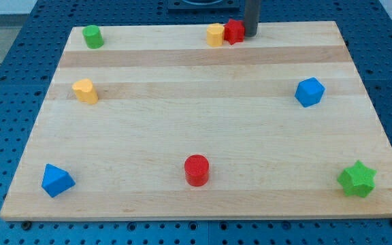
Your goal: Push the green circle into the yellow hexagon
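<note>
The green circle [92, 36] stands near the board's top left corner. The yellow hexagon [215, 34] sits at the top edge near the middle, touching a red block [234, 31] on its right. My tip [250, 35] is at the top edge, right against the red block's right side, far to the right of the green circle.
A second yellow block [85, 90], perhaps a heart, lies at the left below the green circle. A blue block [309, 92] is at the right, a blue triangle [56, 180] at the bottom left, a red circle [197, 169] at the bottom middle and a green star [356, 179] at the bottom right.
</note>
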You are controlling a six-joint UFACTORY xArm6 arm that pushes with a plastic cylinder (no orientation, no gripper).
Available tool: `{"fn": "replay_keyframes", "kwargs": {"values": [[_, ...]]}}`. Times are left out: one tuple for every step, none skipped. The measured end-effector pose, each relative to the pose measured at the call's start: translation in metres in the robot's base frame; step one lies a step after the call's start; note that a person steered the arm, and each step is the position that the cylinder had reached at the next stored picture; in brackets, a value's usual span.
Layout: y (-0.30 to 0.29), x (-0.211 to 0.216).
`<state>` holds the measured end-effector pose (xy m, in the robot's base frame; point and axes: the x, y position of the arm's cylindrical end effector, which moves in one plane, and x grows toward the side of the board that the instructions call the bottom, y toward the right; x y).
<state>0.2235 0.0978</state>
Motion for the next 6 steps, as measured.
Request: {"fn": "replay_keyframes", "kwargs": {"values": [[0.005, 0.009], [0.010, 0.038], [0.010, 0.041], [0.017, 0.059], [0.032, 0.113], [0.008, 0.142]]}}
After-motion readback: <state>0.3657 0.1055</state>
